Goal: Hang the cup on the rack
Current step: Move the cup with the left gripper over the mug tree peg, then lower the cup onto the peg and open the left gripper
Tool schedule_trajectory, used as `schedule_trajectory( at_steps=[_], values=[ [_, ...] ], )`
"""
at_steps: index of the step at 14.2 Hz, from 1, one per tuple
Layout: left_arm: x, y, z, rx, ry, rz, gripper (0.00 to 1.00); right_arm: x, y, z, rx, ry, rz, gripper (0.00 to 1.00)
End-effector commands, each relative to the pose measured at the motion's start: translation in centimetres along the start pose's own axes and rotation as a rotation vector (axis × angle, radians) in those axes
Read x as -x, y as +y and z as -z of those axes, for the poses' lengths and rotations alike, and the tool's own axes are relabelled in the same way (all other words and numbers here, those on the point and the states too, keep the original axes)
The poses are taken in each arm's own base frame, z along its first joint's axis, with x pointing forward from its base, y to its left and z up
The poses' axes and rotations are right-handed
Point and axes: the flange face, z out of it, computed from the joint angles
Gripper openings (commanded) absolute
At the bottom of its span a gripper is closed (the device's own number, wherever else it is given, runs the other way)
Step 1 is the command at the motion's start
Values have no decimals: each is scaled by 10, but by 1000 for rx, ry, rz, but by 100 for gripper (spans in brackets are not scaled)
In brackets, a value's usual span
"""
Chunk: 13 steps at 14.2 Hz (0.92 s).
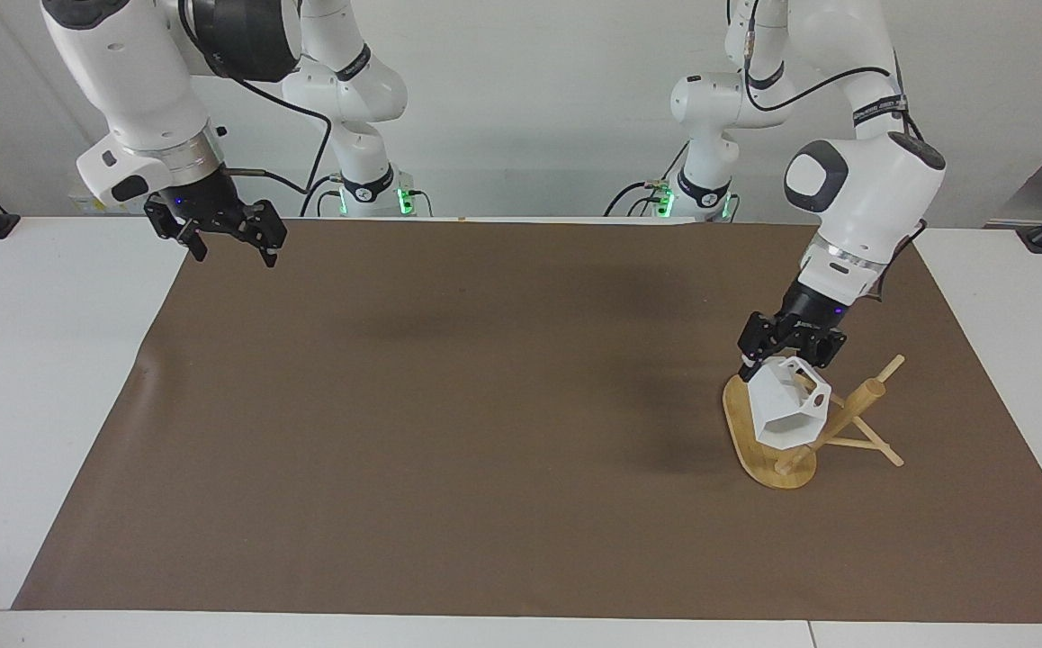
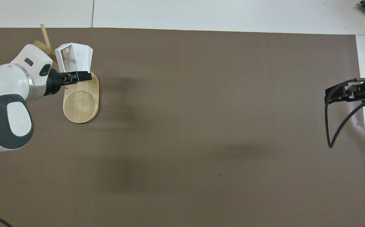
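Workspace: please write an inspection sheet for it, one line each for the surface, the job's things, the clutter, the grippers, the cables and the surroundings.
Surface: brown mat on a white table; a small dark speck on the mat in the overhead view.
Job's things: the cup, tilted, is held over the rack at the left arm's end, close against the pegs; whether a peg is through the handle cannot be told.
Clutter: nothing seen.
Grippers: left gripper shut on the cup; right gripper open, empty, raised over the mat's edge at the right arm's end, still moving up and away.
Cables: black cable looping by the right gripper.
Surroundings: white wall, green lights at both arm bases.
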Motion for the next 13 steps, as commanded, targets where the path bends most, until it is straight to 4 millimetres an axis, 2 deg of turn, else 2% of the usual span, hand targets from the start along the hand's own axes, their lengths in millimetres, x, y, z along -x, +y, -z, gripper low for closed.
schedule_trajectory(
  at_steps=[1,3,7,9,10,11,13],
  values=[
    [-3,-3,-1,-14,2,63,0,10,1,9,-8,-15,16,100],
    [-3,-9,-1,-18,-2,108,0,17,5,17,-8,-11,8,100],
    [-2,-8,-2,-17,-6,159,0,15,25,17,-10,-3,-26,100],
    [-2,-7,-2,-17,-6,160,0,15,25,17,-6,1,-25,100],
    [-2,-6,-2,-16,-5,158,40,14,25,17,-6,5,-25,100],
    [-1,-5,-3,-16,-6,157,99,14,26,17,-5,11,-27,100],
    [-2,-3,-2,-15,-2,154,100,13,36,16,-10,13,-44,100]
  ],
)
